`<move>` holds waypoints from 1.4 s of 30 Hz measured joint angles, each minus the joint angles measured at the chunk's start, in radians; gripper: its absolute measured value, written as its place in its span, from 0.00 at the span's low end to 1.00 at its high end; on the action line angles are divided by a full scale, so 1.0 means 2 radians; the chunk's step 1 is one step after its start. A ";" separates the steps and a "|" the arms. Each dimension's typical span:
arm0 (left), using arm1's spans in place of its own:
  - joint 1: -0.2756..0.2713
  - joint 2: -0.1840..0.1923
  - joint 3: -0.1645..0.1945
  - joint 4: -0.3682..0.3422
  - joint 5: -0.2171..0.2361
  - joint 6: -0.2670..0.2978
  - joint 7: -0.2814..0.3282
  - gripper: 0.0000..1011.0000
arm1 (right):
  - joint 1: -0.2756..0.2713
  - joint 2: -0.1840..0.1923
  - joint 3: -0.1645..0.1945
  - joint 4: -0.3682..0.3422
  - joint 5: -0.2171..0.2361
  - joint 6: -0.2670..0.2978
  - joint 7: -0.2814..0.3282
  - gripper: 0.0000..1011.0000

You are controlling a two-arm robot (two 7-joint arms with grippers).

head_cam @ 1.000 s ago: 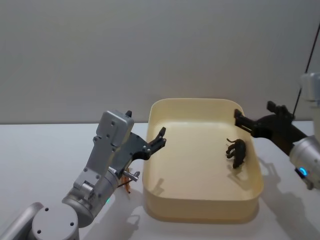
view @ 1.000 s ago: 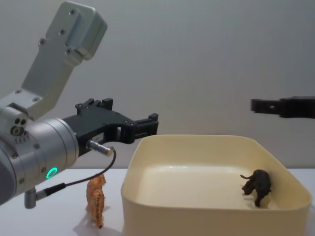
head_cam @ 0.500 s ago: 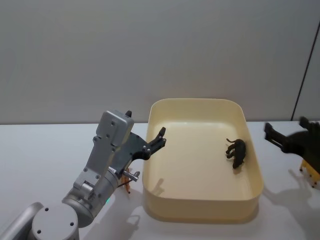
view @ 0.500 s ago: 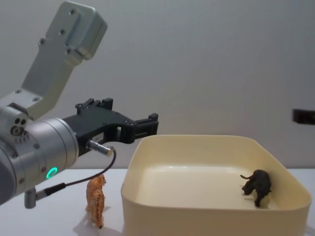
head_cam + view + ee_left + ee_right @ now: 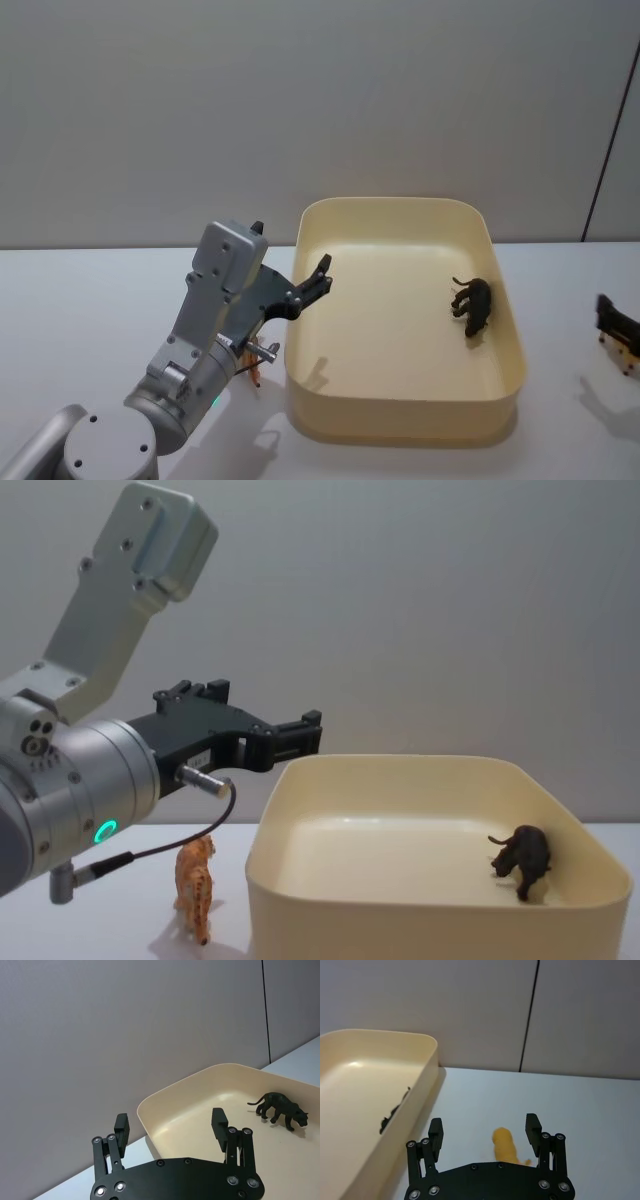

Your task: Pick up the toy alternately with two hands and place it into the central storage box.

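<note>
Cream plastic makes up the central storage box (image 5: 400,428), a large tub with rounded corners standing on the white bench (image 5: 90,300). Inside it, a black toy animal (image 5: 472,305) stands upright on the floor of the box, close to the right wall and apart from the rim.

On the left side, the left end effector (image 5: 170,1125) hangs in the air above the box's left rim, pointing across toward the interior. Its two fingers are spread wide with nothing between them. A green ring light (image 5: 103,831) glows on the thick silver-grey arm behind it. Under that arm, an orange striped tiger toy (image 5: 195,885) stands on the bench just beside the box's left wall, outside the box.

To the right of the box, the right end effector (image 5: 485,1130) is at the far right edge of the head view, over the bench and well apart from the box wall. Its fingers are also spread apart and grip nothing. A yellow toy (image 5: 505,1146) sits on the bench beneath it, in line with the gap between the two fingers, with bare bench visible on either side of it.
</note>
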 joint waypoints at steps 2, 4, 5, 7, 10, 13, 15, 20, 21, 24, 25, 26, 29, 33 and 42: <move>0.000 0.000 0.000 0.000 0.000 0.000 0.000 0.99 | -0.009 0.005 0.005 -0.002 0.000 -0.002 -0.005 0.99; 0.000 0.000 0.000 0.000 0.000 0.000 0.000 0.99 | -0.014 0.008 0.008 -0.003 -0.001 -0.003 -0.008 0.99; 0.000 0.000 0.000 0.000 0.000 0.000 0.000 0.99 | -0.017 0.010 0.010 -0.003 -0.001 -0.003 -0.010 0.99; 0.000 0.000 0.000 0.000 0.000 0.000 0.000 0.99 | -0.024 0.013 0.014 -0.003 -0.002 -0.005 -0.015 0.99; 0.000 0.000 0.000 0.000 0.000 0.000 0.000 0.99 | -0.031 0.017 0.018 -0.002 -0.004 -0.006 -0.018 0.99; 0.000 0.000 0.000 0.000 0.000 0.000 0.000 0.99 | -0.034 0.019 0.021 0.002 -0.006 -0.007 -0.019 0.99; 0.000 0.000 0.000 0.000 0.000 0.000 0.000 0.99 | -0.034 0.019 0.021 0.006 -0.008 -0.007 -0.019 0.99; 0.000 0.000 0.000 0.000 0.000 0.000 0.000 0.99 | -0.030 0.019 0.020 0.017 -0.013 -0.006 -0.015 0.99; 0.000 0.000 0.000 0.000 0.000 0.000 0.000 0.99 | -0.028 0.018 0.020 0.020 -0.014 -0.006 -0.014 0.99; 0.000 0.000 0.000 0.000 0.000 0.000 0.000 0.99 | -0.020 0.015 0.016 0.032 -0.019 -0.004 -0.009 0.99; 0.000 0.000 0.000 0.000 0.000 0.000 0.000 0.99 | -0.018 0.014 0.016 0.035 -0.020 -0.003 -0.008 0.99; 0.000 0.000 0.000 0.000 0.000 0.000 0.000 0.99 | -0.017 0.013 0.015 0.037 -0.021 -0.003 -0.007 0.99; 0.000 0.000 0.000 0.000 0.000 0.000 0.000 0.99 | -0.009 0.011 0.013 0.048 -0.024 -0.002 -0.004 0.99; 0.000 0.000 0.000 0.000 0.000 0.000 0.000 0.99 | 0.001 0.007 0.010 0.062 -0.030 0.000 0.000 0.99; 0.000 0.000 0.000 0.000 0.000 0.000 0.000 0.99 | 0.025 -0.001 0.002 0.095 -0.043 0.001 0.009 0.99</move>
